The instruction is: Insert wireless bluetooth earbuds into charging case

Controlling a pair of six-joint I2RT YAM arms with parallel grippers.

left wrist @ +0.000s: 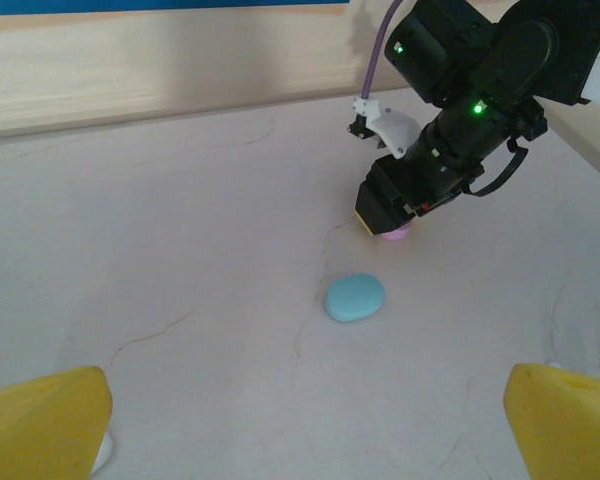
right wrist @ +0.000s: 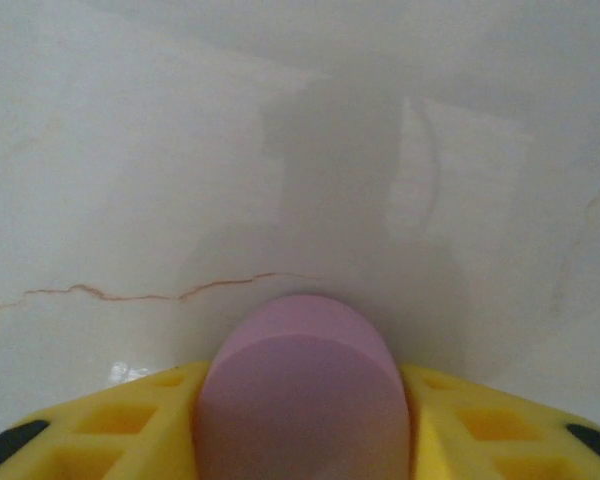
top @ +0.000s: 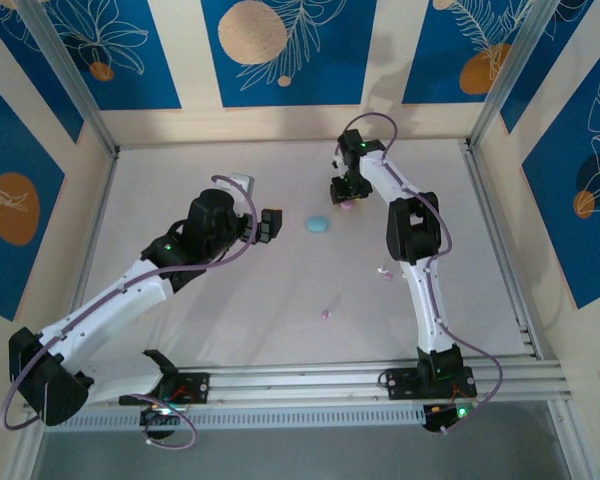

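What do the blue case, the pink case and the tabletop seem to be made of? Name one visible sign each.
The blue case: probably moulded plastic, matte; even colour, rounded pebble shape.
The pink case: likely the same plastic, matte; uniform pink, smooth rounded face.
The tabletop: marble-look, real stone or printed laminate unclear; pale, faintly glossy, with thin brown veins.

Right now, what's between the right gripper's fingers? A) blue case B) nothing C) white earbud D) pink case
D: the right wrist view shows the pink case filling the gap between the yellow fingers; the blue case lies apart on the table.
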